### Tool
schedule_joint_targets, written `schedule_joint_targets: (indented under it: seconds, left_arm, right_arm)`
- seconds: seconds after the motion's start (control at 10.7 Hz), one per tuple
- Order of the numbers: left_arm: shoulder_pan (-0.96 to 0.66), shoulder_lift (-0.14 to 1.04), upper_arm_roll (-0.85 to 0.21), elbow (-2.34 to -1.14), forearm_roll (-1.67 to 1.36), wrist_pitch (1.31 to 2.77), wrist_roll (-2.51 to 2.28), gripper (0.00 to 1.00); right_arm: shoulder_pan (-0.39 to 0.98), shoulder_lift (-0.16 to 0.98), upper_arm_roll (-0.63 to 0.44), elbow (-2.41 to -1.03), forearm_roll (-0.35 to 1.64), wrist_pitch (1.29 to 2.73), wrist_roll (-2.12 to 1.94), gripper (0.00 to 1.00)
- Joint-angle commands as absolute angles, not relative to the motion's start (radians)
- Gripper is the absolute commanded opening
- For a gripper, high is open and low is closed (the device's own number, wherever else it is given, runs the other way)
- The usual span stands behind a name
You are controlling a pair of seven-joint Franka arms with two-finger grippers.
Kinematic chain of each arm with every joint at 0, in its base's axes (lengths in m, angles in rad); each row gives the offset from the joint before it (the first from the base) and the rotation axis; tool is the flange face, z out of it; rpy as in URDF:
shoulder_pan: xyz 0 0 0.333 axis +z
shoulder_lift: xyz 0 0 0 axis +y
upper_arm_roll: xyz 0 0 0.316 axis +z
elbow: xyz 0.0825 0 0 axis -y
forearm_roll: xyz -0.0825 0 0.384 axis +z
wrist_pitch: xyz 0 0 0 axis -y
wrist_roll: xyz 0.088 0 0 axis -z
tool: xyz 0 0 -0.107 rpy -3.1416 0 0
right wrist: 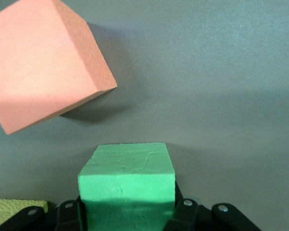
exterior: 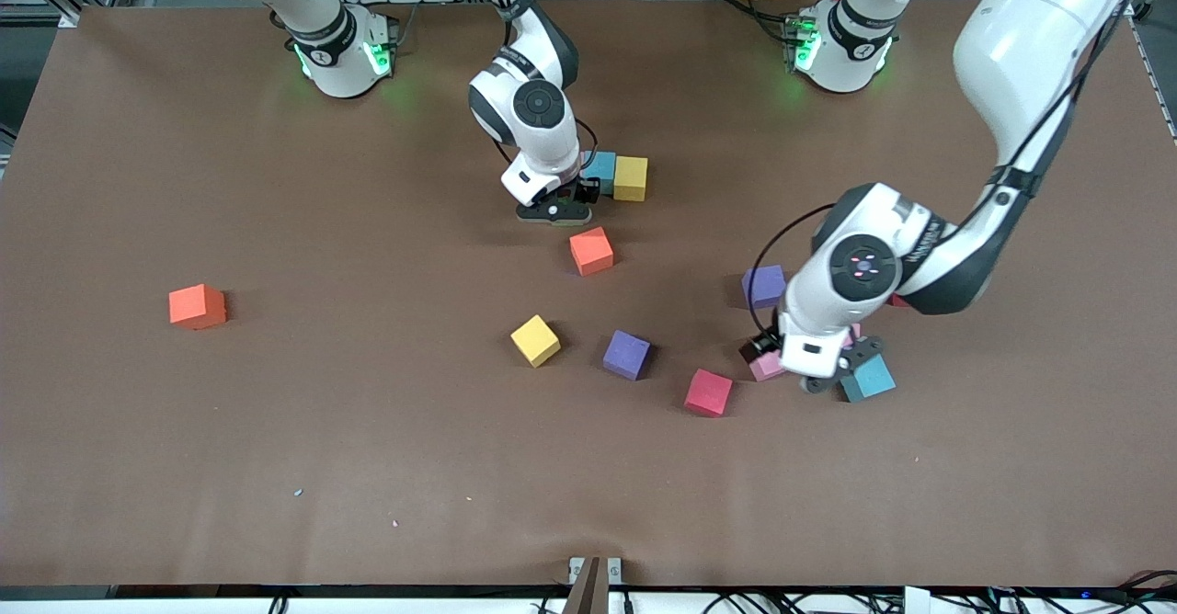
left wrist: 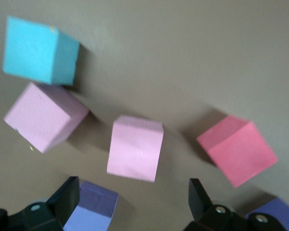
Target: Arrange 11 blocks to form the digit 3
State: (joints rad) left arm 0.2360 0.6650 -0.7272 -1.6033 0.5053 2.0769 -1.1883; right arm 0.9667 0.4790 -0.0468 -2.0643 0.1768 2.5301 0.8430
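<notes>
My right gripper (exterior: pixel 554 210) is low at the middle of the table, shut on a green block (right wrist: pixel 127 185) that the hand hides in the front view. Beside it sit a teal block (exterior: pixel 599 170) and a yellow block (exterior: pixel 631 178). An orange block (exterior: pixel 590 251) lies just nearer the camera and also shows in the right wrist view (right wrist: pixel 38 62). My left gripper (exterior: pixel 814 366) hovers open over a cluster: two pink blocks (left wrist: pixel 135 148) (left wrist: pixel 43 115), a teal block (left wrist: pixel 38 50), a red block (left wrist: pixel 237 150) and a purple block (left wrist: pixel 94 211). Nothing is between its fingers (left wrist: pixel 200 197).
Loose blocks lie on the brown table: an orange one (exterior: pixel 197 306) toward the right arm's end, then a yellow one (exterior: pixel 535 340), a purple one (exterior: pixel 626 354) and a red one (exterior: pixel 708 392) nearer the camera. Another purple block (exterior: pixel 764 285) sits by the left arm's wrist.
</notes>
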Motion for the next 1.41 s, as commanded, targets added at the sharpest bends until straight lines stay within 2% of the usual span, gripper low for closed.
schedule_joint_targets:
  seconds: [0.0, 0.28, 0.84, 0.94, 1.31]
  left_arm:
    - [0.265, 0.627, -0.724, -1.551, 0.499, 2.030, -1.122, 1.00]
    - [0.333, 0.571, -0.732, -1.511, 0.465, 1.866, -0.976, 1.00]
    - [0.322, 0.552, -0.712, -1.516, 0.408, 1.829, -0.910, 1.00]
    - [0.305, 0.548, -0.692, -1.516, 0.400, 1.822, -0.899, 1.00]
    - [0.123, 0.476, -0.453, -1.525, 0.266, 1.821, -0.772, 1.00]
  right_arm:
    - [0.988, 0.480, -0.048, -2.074, 0.189, 2.543, 0.882, 0.00]
    - [0.996, 0.482, -0.048, -2.074, 0.189, 2.542, 0.885, 0.00]
    - [0.994, 0.482, -0.049, -2.074, 0.187, 2.523, 0.885, 0.00]
    - [0.994, 0.480, -0.049, -2.074, 0.187, 2.523, 0.885, 0.00]
    - [0.991, 0.480, -0.049, -2.074, 0.187, 2.511, 0.885, 0.00]
